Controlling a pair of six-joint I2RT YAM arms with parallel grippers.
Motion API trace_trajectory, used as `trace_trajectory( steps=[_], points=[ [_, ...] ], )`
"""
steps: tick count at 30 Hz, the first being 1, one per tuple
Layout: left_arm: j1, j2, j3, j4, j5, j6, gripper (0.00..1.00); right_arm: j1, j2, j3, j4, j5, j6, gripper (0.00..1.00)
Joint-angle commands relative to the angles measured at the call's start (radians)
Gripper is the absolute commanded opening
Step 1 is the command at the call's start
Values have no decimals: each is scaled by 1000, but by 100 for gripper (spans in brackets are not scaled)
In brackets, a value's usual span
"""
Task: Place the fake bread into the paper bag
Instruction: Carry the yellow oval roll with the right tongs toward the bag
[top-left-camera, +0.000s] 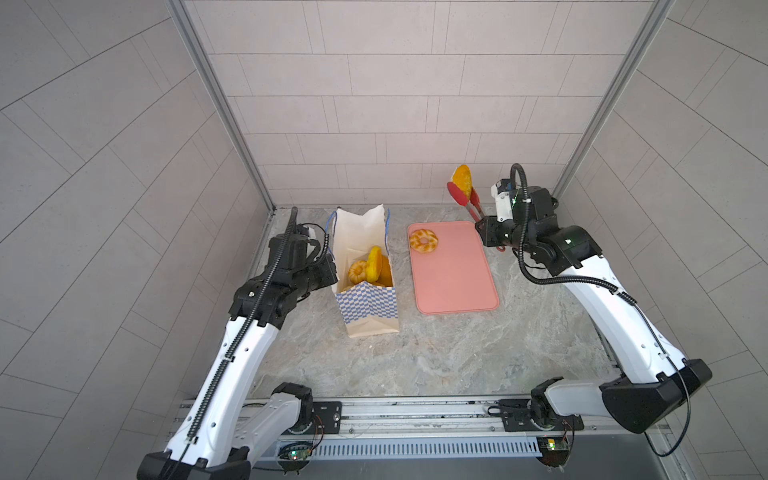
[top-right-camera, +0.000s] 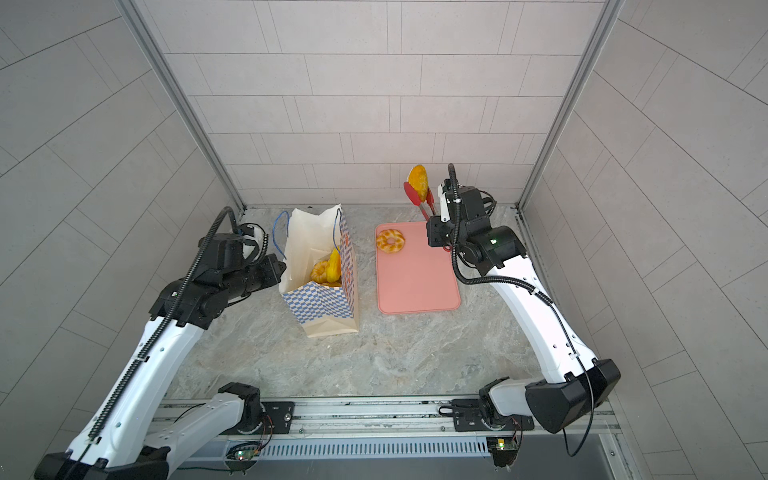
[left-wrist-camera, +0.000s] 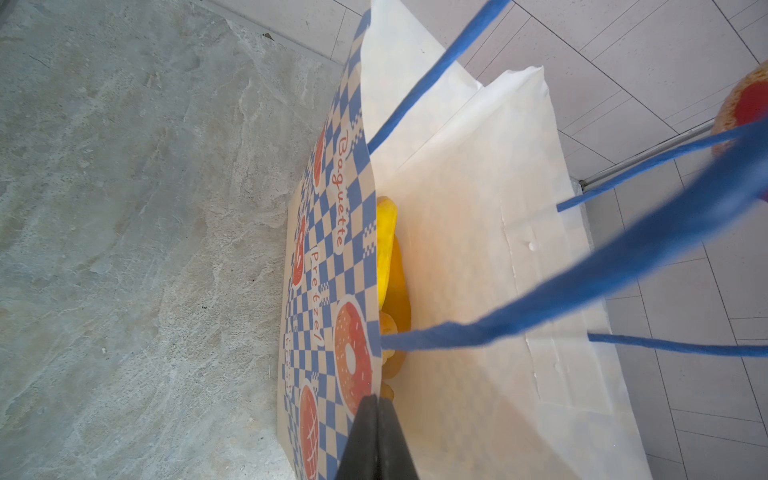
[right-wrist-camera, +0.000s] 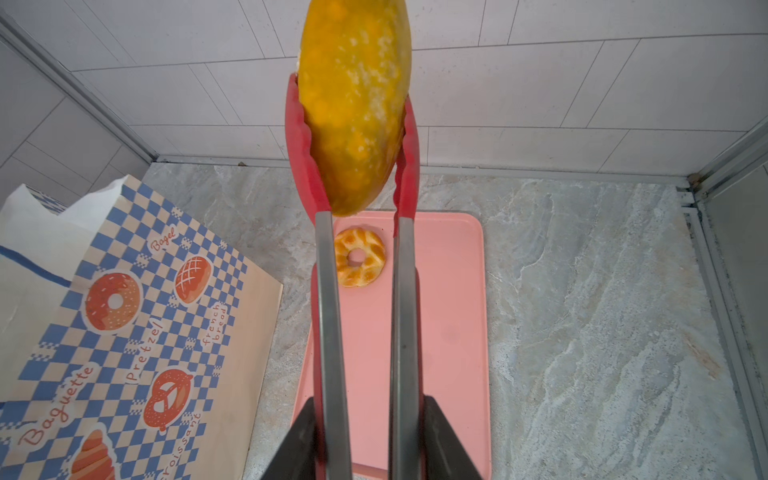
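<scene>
The only legible text is orange lettering printed on the checkered faces of the paper bag (top-left-camera: 365, 299), which stands left of centre in both top views; there the print is too small to read. In the right wrist view the bag's side reads "Bagel" next to a doughnut picture (right-wrist-camera: 112, 301), "french bread" beside a scored loaf picture (right-wrist-camera: 193, 278), "Pretzel" by a pretzel drawing (right-wrist-camera: 168, 399), "Baguette", and "Croissant" alongside a croissant drawing (right-wrist-camera: 93, 457). In the left wrist view another face shows "Baguette" and "Pretzel".
</scene>
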Motion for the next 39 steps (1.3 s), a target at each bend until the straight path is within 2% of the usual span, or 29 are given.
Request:
trace_trajectory(
  steps=[1, 21, 39],
  points=[
    [-1, -15, 12, -3, 4, 3, 5, 15, -42, 46, 10, -2, 9, 36],
    [-2, -16, 10, -3, 3, 1, 5, 117, -89, 194, -1, 8, -11, 36],
    [0, -22, 7, -3, 2, -5, 5, 348, -24, 304, -37, 67, -48, 36]
  ],
)
